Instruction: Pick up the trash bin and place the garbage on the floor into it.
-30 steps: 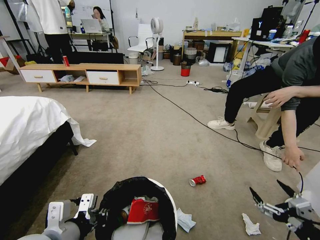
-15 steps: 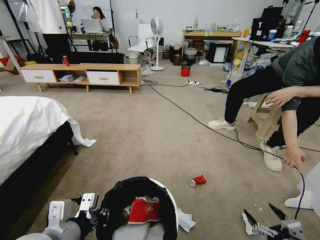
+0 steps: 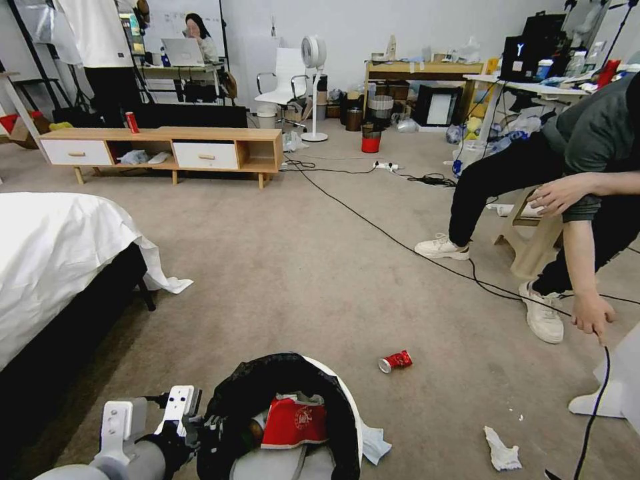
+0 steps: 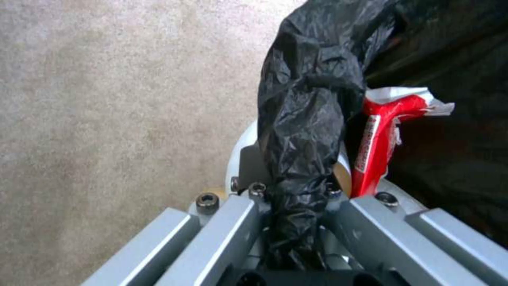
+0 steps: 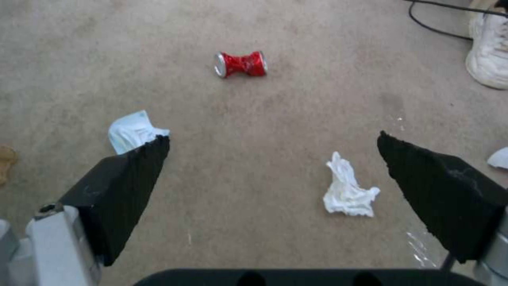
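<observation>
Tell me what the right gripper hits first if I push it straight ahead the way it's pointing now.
Most likely bare carpet. The right gripper is open, angled down at the floor; the crumpled white tissue lies just off centre toward one finger and might get brushed. The crushed red can sits farther along. Depth is unclear.
</observation>
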